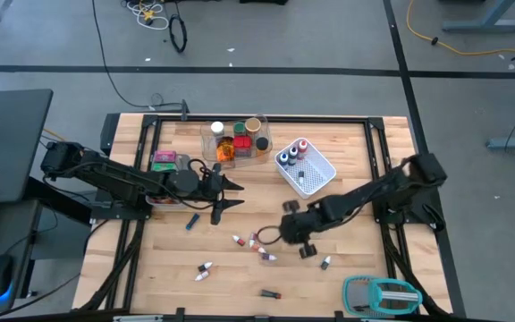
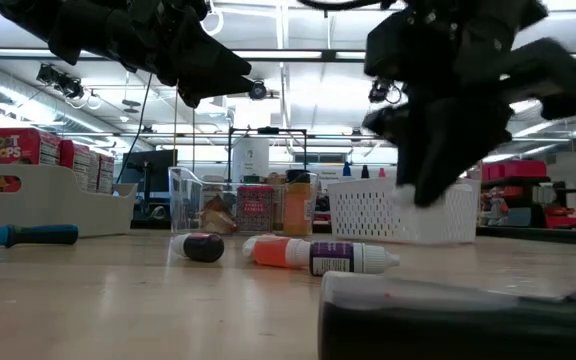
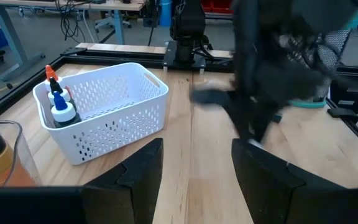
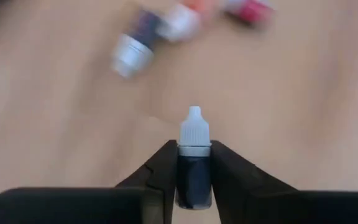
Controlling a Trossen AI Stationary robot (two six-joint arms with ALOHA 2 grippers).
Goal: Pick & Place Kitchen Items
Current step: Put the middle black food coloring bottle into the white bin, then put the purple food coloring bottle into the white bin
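My right gripper (image 4: 194,149) is shut on a small dark vial with a white cap (image 4: 194,163), above the table's middle (image 1: 286,229). Other vials lie loose on the wood: a purple one (image 2: 353,258), an orange one (image 2: 278,250), and more near the front (image 1: 206,268) (image 1: 326,262). A blue-handled item (image 1: 191,220) lies on its side. My left gripper (image 3: 194,180) hangs open over the table's left-middle (image 1: 224,192) with nothing between its fingers, facing the white mesh basket (image 3: 104,109). My right gripper pinches the vial's dark body (image 4: 194,177) just below the white cap, one finger on each side. The vial lies along the fingers, its cap (image 4: 194,132) sticking out past the fingertips. The fingers slant down from the table's right, and the vial is lifted clear of the wood.
The white mesh basket (image 1: 305,167) holds capped bottles at the back right of centre. A clear tray (image 1: 235,143) with jars stands at the back. A grey bin (image 1: 164,164) with boxes sits at the left. A teal-and-grey gadget (image 1: 378,293) lies at the front right.
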